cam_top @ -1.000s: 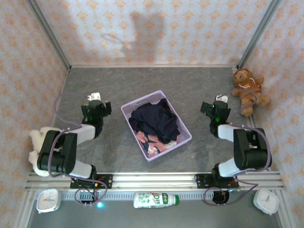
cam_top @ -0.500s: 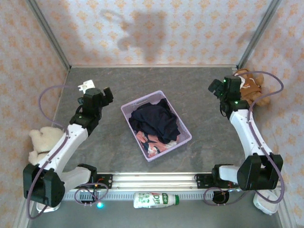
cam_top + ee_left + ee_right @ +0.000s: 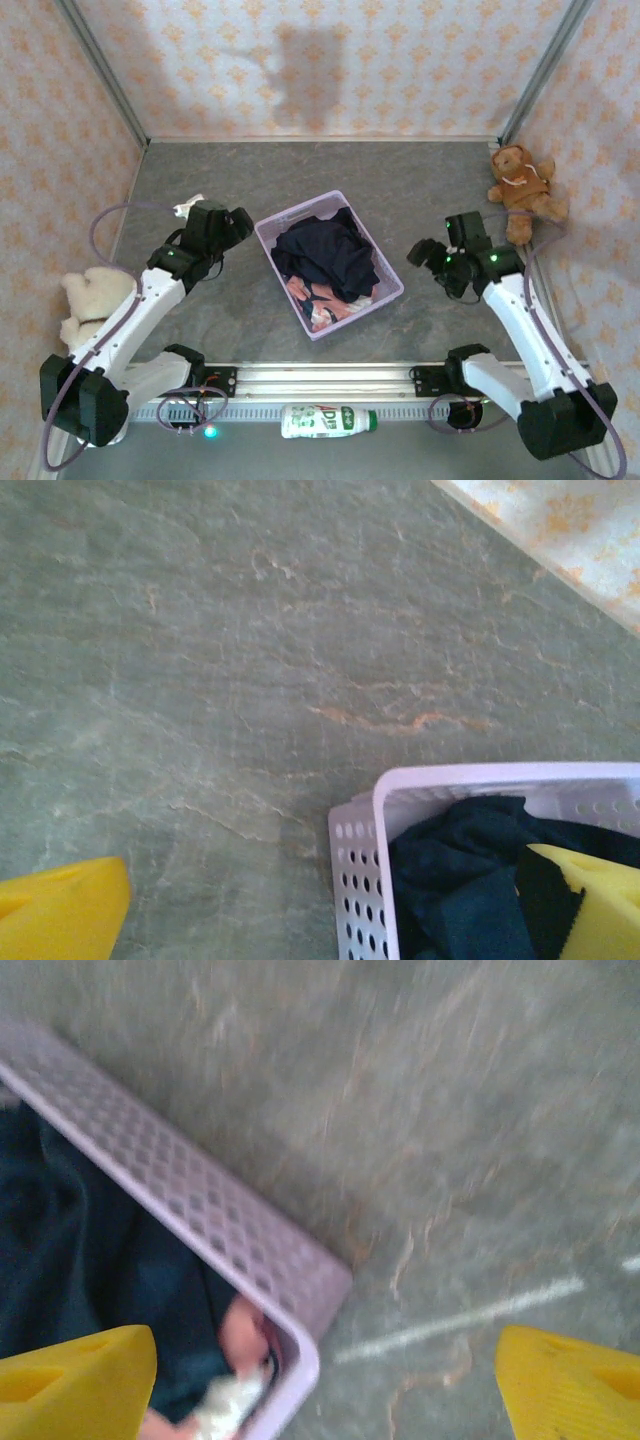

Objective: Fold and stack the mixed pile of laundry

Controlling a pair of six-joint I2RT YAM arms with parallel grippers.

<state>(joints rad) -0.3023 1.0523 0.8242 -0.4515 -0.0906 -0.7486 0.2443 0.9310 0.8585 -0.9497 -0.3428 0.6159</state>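
Both arms have swung inward toward the lavender basket (image 3: 300, 208). Left gripper (image 3: 237, 221) and right gripper (image 3: 418, 253) flank it, jaws spread, empty. Inside, navy garment (image 3: 326, 254) overlies pink printed garment (image 3: 318, 304) at the near end.

Two garments (image 3: 328, 255) (image 3: 312, 303), two bears (image 3: 520, 183) (image 3: 88, 300) — one basket (image 3: 297, 208), one bottle (image 3: 327, 420).

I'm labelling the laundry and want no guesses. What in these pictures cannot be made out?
Top view: the salmon-pink shark-print garment lies mostly buried under the dark navy garment, so its shape is hidden.
Right wrist view: motion blur smears its print, and the navy garment and the picture's bottom edge hide the rest.
Left wrist view: the bottom edge cuts off the navy garment.
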